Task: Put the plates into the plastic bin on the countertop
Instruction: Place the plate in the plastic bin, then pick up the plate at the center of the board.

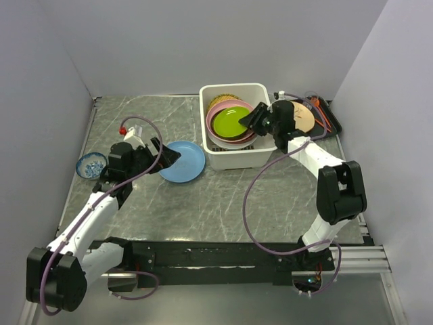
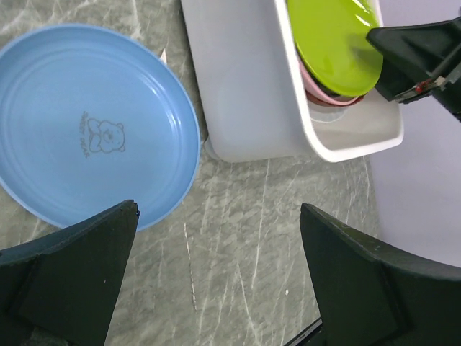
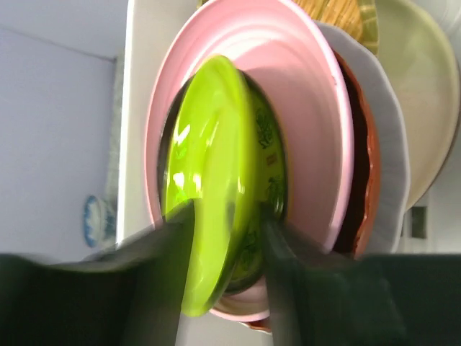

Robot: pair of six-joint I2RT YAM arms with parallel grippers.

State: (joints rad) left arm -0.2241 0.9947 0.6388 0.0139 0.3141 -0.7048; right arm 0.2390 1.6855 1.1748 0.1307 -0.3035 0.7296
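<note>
Soft, even overhead light, with faint shadows. Glare streaks the green plate (image 3: 209,180). In the right wrist view, the near fingers (image 3: 155,288) are blurred.

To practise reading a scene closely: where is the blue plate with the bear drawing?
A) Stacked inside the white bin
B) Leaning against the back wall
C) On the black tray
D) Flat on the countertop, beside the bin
D: the blue plate lies flat on the countertop, just left of the plastic bin and outside it.
</note>
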